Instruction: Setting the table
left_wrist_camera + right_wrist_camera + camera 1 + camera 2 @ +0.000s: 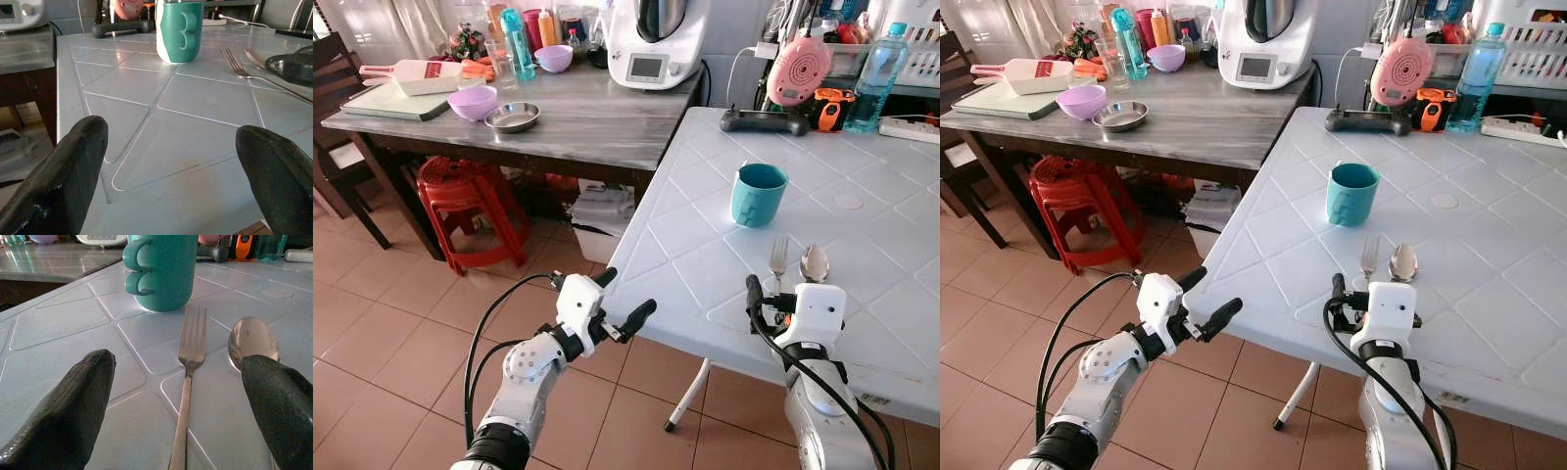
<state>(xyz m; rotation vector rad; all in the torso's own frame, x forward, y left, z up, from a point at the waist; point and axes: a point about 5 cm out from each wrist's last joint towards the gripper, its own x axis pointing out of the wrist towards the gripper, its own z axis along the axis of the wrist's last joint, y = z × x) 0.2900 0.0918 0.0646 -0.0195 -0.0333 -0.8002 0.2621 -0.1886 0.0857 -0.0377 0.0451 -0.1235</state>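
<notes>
— So, where do the cutlery and cup sit?

— On the white plastic table point(862, 323). A teal mug point(759, 194) stands upright, and nearer the robot a fork point(779, 257) and a spoon point(815, 262) lie side by side, apart from the mug.

— And the grippers?

— The right gripper point(178, 396) is low over the table with its fingers spread wide; the fork handle runs between them, untouched, and the spoon bowl lies beside one fingertip. The left gripper point(625, 304) hovers at the table's near edge, fingers parted too, holding nothing.

— Any writing to read?

— None legible. The white kitchen machine point(656, 39) on the grey wooden table point(587, 117) has a small screen, too small to read. A clear water bottle point(876, 78) has a blue label, blurred. A pink round gadget point(800, 70) and a black controller point(764, 120) sit nearby.
</notes>
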